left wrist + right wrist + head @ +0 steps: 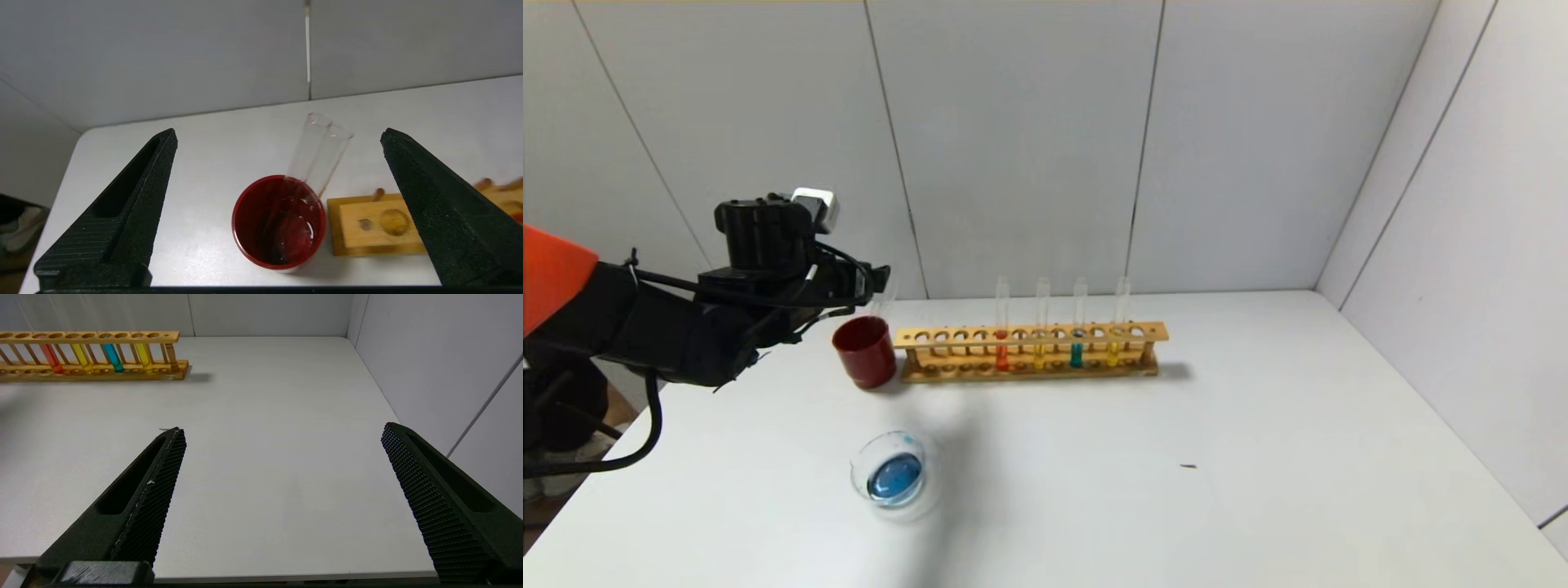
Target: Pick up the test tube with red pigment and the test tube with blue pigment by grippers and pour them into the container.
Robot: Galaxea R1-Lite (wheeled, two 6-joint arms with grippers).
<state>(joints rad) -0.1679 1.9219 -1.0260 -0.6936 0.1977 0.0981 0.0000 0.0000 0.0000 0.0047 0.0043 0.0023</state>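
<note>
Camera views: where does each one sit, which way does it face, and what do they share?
Head view: high on the robot, looking down at the table, rack, dish and red cup; the left arm shows.
Left wrist view: above the red cup holding empty tubes, between the open left gripper fingers.
Right wrist view: well above the table, open right gripper, rack beyond.
Shared: the rack appears in all three; the cup in the head and left wrist views.
</note>
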